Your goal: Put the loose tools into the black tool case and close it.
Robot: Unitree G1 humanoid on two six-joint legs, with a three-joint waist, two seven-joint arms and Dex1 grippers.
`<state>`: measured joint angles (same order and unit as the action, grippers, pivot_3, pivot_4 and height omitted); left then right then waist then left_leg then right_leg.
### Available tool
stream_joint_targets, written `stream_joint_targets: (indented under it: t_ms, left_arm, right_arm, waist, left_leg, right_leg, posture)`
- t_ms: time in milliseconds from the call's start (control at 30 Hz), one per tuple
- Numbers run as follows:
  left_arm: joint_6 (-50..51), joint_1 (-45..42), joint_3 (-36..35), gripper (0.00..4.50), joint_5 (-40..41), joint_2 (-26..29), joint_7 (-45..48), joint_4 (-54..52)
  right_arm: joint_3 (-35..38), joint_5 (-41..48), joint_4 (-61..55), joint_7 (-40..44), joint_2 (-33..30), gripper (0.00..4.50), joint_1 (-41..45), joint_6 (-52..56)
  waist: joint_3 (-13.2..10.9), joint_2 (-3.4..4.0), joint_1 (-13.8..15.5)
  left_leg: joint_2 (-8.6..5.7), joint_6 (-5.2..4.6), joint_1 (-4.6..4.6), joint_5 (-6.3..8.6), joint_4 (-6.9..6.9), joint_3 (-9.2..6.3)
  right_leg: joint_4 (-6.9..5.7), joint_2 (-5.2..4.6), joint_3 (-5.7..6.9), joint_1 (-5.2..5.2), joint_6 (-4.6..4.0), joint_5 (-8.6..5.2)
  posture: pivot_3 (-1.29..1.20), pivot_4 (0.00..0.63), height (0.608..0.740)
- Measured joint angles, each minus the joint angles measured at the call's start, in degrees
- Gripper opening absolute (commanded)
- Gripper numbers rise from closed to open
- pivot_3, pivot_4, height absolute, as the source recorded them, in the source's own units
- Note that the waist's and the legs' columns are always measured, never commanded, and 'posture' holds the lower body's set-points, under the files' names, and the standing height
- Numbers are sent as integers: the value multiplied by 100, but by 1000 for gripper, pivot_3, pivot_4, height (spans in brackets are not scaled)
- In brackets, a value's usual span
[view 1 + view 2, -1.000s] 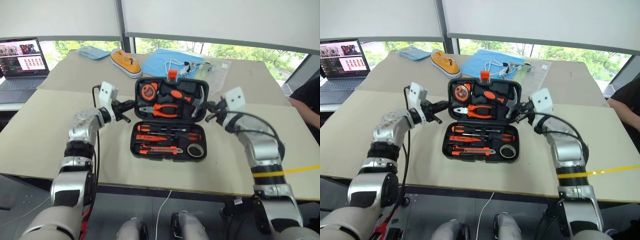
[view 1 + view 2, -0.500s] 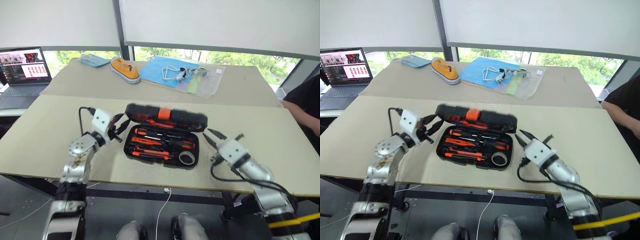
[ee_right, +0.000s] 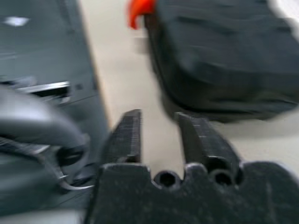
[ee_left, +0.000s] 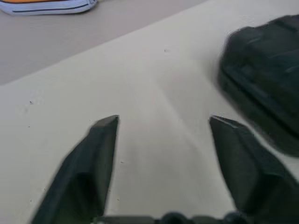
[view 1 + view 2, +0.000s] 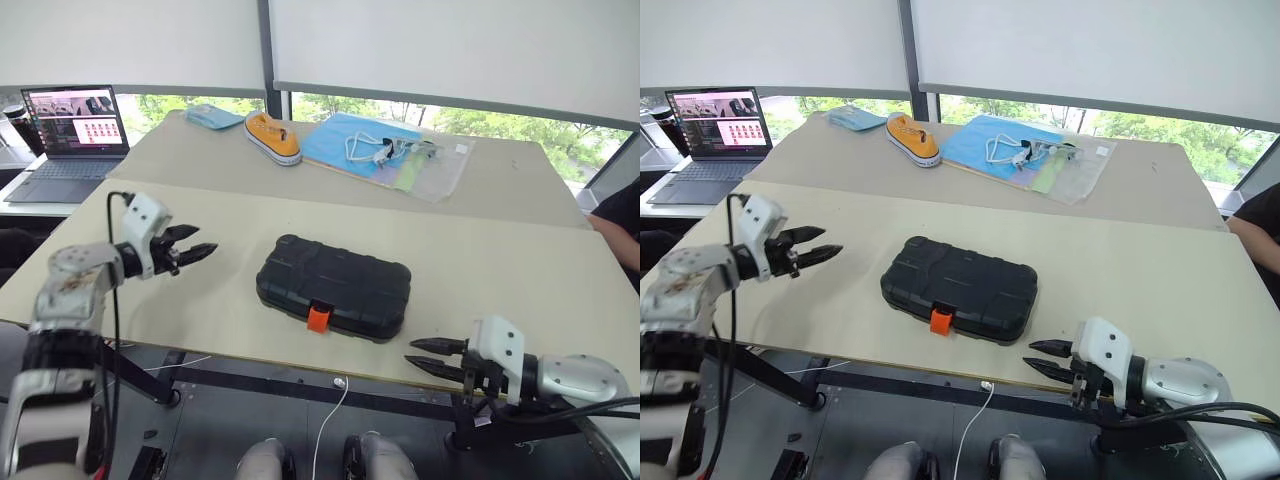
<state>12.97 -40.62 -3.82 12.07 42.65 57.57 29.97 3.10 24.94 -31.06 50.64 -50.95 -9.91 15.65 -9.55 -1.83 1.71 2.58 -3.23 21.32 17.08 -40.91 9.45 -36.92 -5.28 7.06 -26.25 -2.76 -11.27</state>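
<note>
The black tool case lies shut and flat in the middle of the near table, its small orange latch on the front side. The loose tools are hidden from view. My left gripper hovers open to the left of the case, apart from it, pointing toward it; the left wrist view shows its fingers wide apart over bare tabletop with the case off to one side. My right gripper sits at the table's front edge, right of the latch, open by a narrow gap and holding nothing.
A laptop stands at the far left. On the far table lie an orange shoe and a blue sheet with cables and a clear bag. A person's dark sleeve shows at the right edge.
The case's lid has come down and the case is now shut. Both grippers have drawn away from it: the left outward to the left and opened, the right back to the table's front edge.
</note>
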Motion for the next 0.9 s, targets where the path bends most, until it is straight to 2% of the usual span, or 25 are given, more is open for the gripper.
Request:
stream_joint_targets:
  t_ms: [33, 133, 200, 300, 500, 600, 733, 900]
  left_arm:
    - [-233, -356, 175, 1679, -174, -140, 26, 356]
    - [-1219, -1529, 756, 585, -748, -805, 179, 1741]
    - [-1709, -1998, 981, 55, -1013, -1133, 197, 2471]
    - [-2225, -2389, 1183, 55, -1366, -1474, 91, 3308]
    - [-2860, -2648, 1531, 55, -1949, -1814, 10, 4017]
    - [-3041, -2674, 1556, 55, -1991, -1700, 649, 4058]
    - [-3035, -2563, 1528, 55, -1866, -1566, 2021, 3919]
    - [-2962, -2161, 1453, 55, -1619, -1402, 2844, 3308]
  right_arm:
    - [-133, -13, -2, 46, -6, 17, 105, 52]
    - [-571, -193, -1, 199, -9, 0, 454, 153]
    - [-780, -338, 16, 278, -6, 0, 659, 158]
    - [-1036, -515, 153, 342, 46, 0, 882, 170]
    - [-1303, -875, 422, 181, 308, 0, 1368, 316]
    - [-1314, -1072, 768, 94, 376, 0, 1618, 355]
    - [-1046, -1483, 1606, -262, 314, 0, 1915, 355]
    - [-785, -1637, 2101, -438, 367, 0, 2019, 247]
  waist:
    - [1, -1, 12]
    - [2, -3, 37]
    - [2, -3, 15]
    - [0, -7, -94]
    - [-4, -13, -109]
    - [-4, -13, -114]
    - [-3, -10, -106]
    - [-3, -8, -121]
  left_leg:
    - [-9, 0, 11, -1, -4, 0]
    - [-32, -15, 48, 6, -23, 2]
    - [-41, -37, 59, 20, -42, 9]
    - [-66, -56, 68, 31, -41, 10]
    - [-69, -62, 74, 35, -54, 7]
    - [-63, -62, 78, 36, -73, 3]
    - [-66, -70, 80, 40, -91, 4]
    - [-67, -74, 94, 41, -97, -1]
  right_leg:
    - [2, 12, 5, -5, -3, -1]
    - [16, 13, 5, -15, 0, 2]
    - [15, 10, 16, -19, 3, 5]
    - [22, -12, 16, -20, 23, 6]
    - [22, -28, 15, -19, 72, -12]
    - [13, -33, 14, -18, 73, -12]
    - [-7, -72, 14, -18, 82, -7]
    - [-9, -88, 15, -25, 80, -5]
  posture:
    - [0, 150, 718]
    - [0, 150, 718]
    - [0, 150, 718]
    - [0, 150, 718]
    - [0, 150, 718]
    - [0, 150, 718]
    - [0, 150, 718]
    - [0, 150, 718]
